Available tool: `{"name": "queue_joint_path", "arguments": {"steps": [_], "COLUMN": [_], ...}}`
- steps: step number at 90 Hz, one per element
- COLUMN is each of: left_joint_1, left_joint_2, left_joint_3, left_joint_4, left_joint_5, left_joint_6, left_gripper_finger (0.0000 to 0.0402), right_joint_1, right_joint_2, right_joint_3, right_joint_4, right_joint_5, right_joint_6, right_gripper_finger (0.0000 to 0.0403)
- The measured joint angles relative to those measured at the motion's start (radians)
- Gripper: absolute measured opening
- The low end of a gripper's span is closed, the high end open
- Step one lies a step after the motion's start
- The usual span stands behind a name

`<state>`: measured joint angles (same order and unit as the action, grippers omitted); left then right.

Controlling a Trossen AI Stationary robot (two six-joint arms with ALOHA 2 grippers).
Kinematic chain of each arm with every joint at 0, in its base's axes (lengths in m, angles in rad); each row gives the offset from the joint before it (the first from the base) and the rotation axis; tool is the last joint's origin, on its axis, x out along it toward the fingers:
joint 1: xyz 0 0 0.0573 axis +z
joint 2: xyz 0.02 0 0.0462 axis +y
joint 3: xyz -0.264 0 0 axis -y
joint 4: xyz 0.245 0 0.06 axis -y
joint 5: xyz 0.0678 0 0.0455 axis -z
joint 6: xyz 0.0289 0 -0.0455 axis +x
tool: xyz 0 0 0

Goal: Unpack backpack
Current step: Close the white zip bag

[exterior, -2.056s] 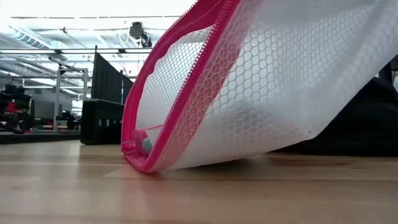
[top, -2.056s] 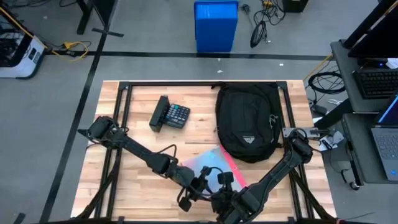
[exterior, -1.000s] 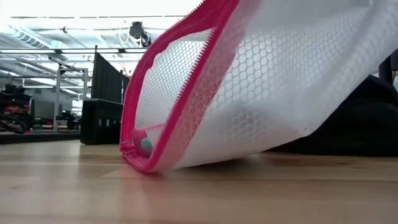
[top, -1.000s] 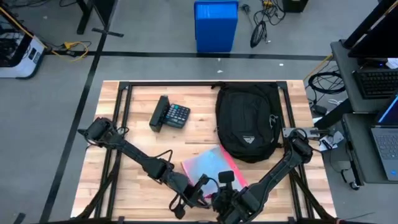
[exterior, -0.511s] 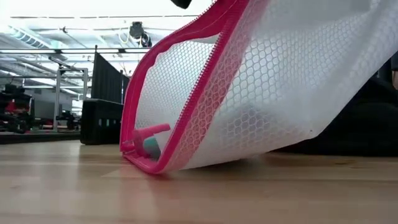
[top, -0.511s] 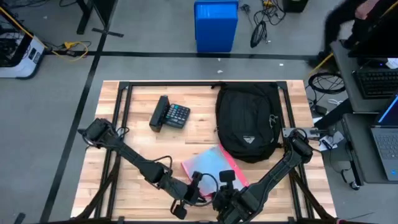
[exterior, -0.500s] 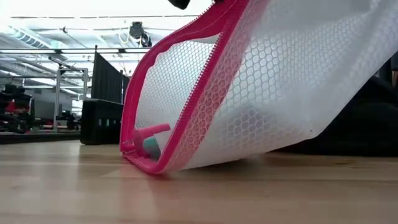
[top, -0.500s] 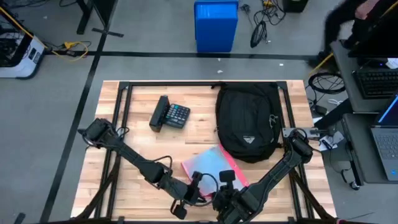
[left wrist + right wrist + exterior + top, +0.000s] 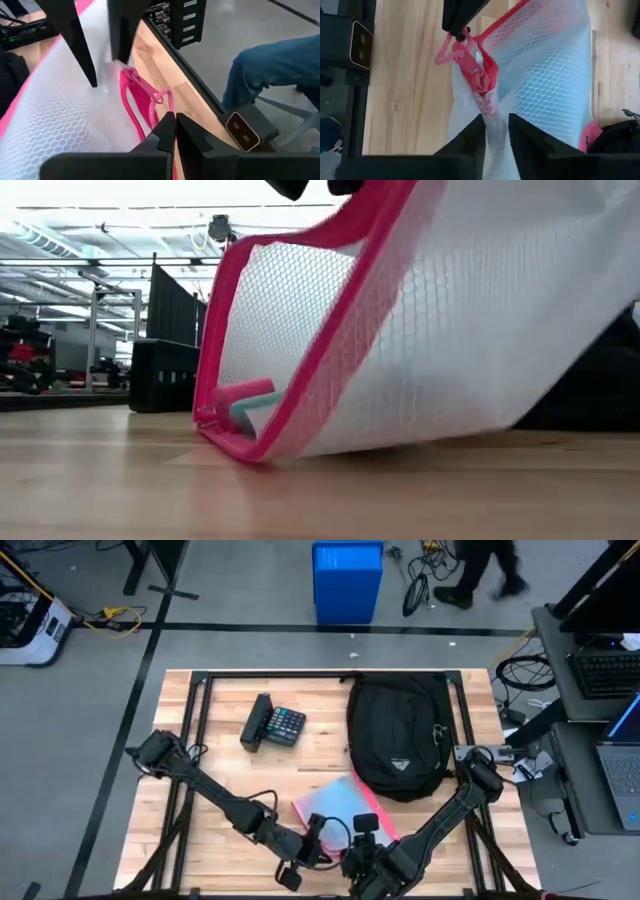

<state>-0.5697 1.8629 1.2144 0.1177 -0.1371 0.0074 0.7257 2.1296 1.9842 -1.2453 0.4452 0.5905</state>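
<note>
Near the wooden desk's (image 9: 220,755) front edge, both tools, left (image 9: 318,836) and right (image 9: 362,833), clamp the pink-zippered white mesh pouch (image 9: 335,805) before the large black fabric backpack (image 9: 398,735).

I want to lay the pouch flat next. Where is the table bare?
Bare wood lies left of the calculator and between it and the left arm. The near edge is crowded: both grippers hold the pink mesh pouch there, beside the backpack.

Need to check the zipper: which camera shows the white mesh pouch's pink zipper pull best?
Left wrist view: the pink zipper pull lies unobstructed by the left gripper. Right wrist shows it bunched; low view only the edging; high view hides it.
</note>
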Motion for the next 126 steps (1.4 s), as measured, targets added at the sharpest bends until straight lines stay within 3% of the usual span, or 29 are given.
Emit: {"name": "queue_joint_path", "arguments": {"steps": [22, 41, 126], "left_joint_1": [0.009, 0.027, 0.029], "left_joint_2": [0.0, -0.002, -0.002], "left_joint_3": [0.0, 0.0, 0.0], "left_joint_4": [0.0, 0.003, 0.008], "left_joint_5": [-0.021, -0.022, -0.021], "left_joint_6": [0.025, 0.026, 0.029], "left_gripper_finger": [0.0, 0.0, 0.0], "right_joint_1": [0.008, 0.019, 0.051], "right_joint_2": [-0.005, -0.003, 0.031], "right_joint_3": [0.0, 0.0, 0.0], "right_joint_4": [0.032, 0.123, 0.156], "right_joint_5": [0.002, 0.002, -0.001], "right_joint_6": [-0.022, -0.028, 0.096], "right_gripper_finger": [0.0157, 0.0186, 0.0175]}}
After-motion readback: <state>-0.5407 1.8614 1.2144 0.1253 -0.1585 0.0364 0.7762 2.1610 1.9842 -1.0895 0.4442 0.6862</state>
